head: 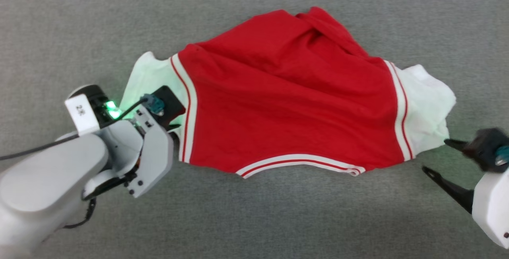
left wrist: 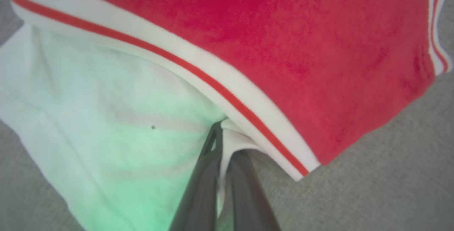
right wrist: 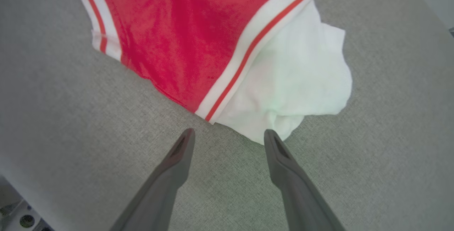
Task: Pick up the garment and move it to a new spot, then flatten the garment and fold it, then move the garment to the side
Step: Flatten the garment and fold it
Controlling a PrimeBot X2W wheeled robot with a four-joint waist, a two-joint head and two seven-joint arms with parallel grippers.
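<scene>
The garment (head: 286, 104), a red shirt with white sleeves and striped bands, lies spread and rumpled on the grey surface. My left gripper (head: 175, 127) sits at the lower edge of the shirt's left white sleeve (head: 149, 78). In the left wrist view, that left gripper (left wrist: 227, 140) is shut on a pinched fold of the white sleeve (left wrist: 106, 110), just beside the striped band (left wrist: 212, 78). My right gripper (head: 435, 155) stands open near the right white sleeve (head: 425, 104). In the right wrist view, the right gripper (right wrist: 228, 135) holds nothing, and its fingertips rest just short of the sleeve's (right wrist: 298, 78) edge.
A grey woven surface (head: 254, 219) stretches all around the shirt. The striped neckline (head: 298, 163) faces me. At the right wrist view's lower left corner the surface ends in an edge (right wrist: 21, 202), with some hardware below it.
</scene>
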